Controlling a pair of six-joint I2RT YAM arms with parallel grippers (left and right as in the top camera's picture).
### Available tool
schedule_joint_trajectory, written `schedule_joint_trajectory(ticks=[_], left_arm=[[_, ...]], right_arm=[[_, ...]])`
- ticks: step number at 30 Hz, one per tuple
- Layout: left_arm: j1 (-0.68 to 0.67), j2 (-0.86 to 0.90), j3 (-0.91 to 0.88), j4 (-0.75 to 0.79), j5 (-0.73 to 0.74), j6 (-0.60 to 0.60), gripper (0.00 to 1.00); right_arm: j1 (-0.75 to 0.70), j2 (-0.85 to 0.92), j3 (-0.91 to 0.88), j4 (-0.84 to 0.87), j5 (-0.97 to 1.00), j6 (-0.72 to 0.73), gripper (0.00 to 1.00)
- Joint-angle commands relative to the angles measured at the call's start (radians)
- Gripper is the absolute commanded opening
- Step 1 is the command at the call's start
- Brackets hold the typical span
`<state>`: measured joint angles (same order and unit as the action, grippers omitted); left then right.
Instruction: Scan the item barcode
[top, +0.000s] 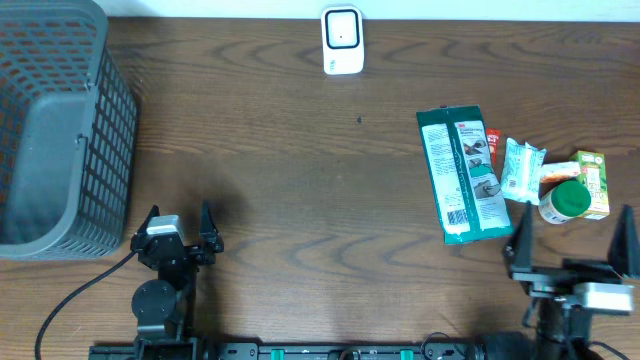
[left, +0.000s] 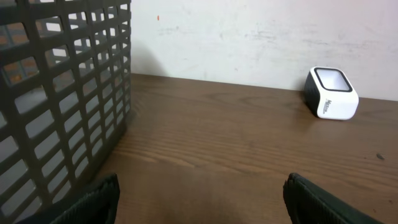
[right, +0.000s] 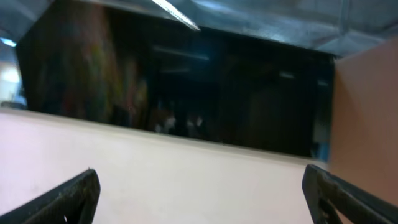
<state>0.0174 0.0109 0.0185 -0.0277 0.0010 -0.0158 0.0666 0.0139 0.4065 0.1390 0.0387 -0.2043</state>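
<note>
Overhead shows you the left gripper (top: 178, 218) parked near the front edge beside the grey basket (top: 110, 120), jaws wide and empty, aimed at the far wall. The white scanner (top: 341, 40) sits at the far edge, the green packet (top: 462, 172) lies flat right of centre, and your right gripper (top: 574, 238) sits near it, spread wide, holding nothing.

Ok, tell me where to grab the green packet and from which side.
Probably its near short end, approached from the robot's side by the right gripper. The green packet lies flat; that end is free, while a white sachet crowds its right edge.
</note>
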Motion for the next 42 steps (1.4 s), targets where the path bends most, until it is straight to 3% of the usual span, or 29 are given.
schedule_joint_trajectory(ticks=[1,5,16,31,42], left_arm=[[-0.004,-0.007,-0.014,-0.045,-0.013,0.019,0.85],[-0.004,-0.007,-0.014,-0.046,-0.013,0.019,0.85],[-0.004,-0.007,-0.014,-0.045,-0.013,0.019,0.85],[-0.004,-0.007,-0.014,-0.046,-0.013,0.019,0.85],[-0.004,-0.007,-0.014,-0.045,-0.013,0.019,0.85]], right_arm=[[-0.009,-0.008,-0.105,0.144,-0.072,-0.008,0.99],[-0.009,-0.008,-0.214,0.275,-0.073,0.033,0.99],[-0.009,-0.008,-0.397,0.276,-0.075,0.212,0.99],[-0.007,-0.008,-0.401,-0.215,-0.099,0.291,0.99],[-0.006,-0.007,-0.401,-0.211,-0.096,0.297,0.99]])
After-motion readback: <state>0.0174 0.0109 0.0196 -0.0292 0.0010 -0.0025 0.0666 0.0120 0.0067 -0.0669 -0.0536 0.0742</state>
